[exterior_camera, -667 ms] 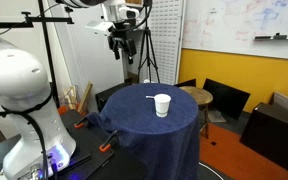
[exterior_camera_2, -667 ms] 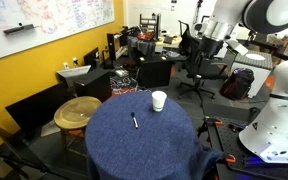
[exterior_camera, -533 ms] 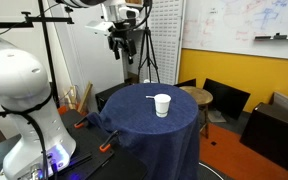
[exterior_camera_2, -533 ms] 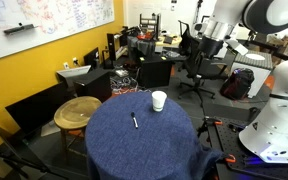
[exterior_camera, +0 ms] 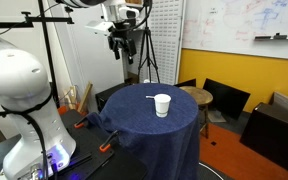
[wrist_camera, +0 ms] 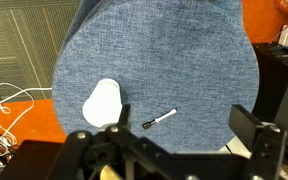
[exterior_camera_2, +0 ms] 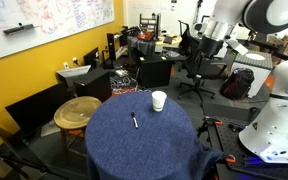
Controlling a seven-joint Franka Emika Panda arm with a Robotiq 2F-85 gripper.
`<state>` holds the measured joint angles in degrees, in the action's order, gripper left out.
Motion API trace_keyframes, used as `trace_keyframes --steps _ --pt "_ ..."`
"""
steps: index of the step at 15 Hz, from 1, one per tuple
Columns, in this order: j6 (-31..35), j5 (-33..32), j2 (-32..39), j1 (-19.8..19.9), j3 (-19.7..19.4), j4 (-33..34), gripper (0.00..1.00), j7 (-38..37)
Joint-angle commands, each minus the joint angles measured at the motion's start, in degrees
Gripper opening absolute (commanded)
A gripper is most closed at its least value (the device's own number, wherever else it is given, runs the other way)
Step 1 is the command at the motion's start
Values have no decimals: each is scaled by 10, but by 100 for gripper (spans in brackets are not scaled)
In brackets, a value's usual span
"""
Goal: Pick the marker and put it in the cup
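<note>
The marker (wrist_camera: 160,119) lies flat on the round blue-clothed table (wrist_camera: 174,45), apart from the cup. In the wrist view it shows a pale shaft and a dark end; in an exterior view (exterior_camera_2: 135,121) it looks pale. The small white cup (wrist_camera: 102,102) stands upright on the cloth and shows in both exterior views (exterior_camera: 162,105) (exterior_camera_2: 159,100). My gripper (wrist_camera: 172,150) is open and empty. It hangs high above the table in an exterior view (exterior_camera: 122,46), well clear of both things.
A round wooden stool (exterior_camera_2: 76,110) and black chairs (exterior_camera: 224,98) stand beside the table. The white robot base (exterior_camera: 19,85) is close to the table's edge. A tripod (exterior_camera: 147,62) stands behind. Orange clamps (exterior_camera: 106,148) are fixed to the black plate under the robot, and cables lie on the floor.
</note>
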<state>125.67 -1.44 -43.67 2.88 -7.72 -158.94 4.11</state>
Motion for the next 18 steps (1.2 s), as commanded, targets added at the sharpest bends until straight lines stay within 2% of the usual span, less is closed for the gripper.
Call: trace_keyframes --steps 1,5,11,16,18 --pt "47 21 21 4 9 1 100 -20" --pt "145 57 69 2 18 3 100 -62" --pt "270 85 188 5 58 33 100 -158" --pt "317 103 283 22 79 88 100 -262" --pt "318 117 318 20 73 116 100 -283"
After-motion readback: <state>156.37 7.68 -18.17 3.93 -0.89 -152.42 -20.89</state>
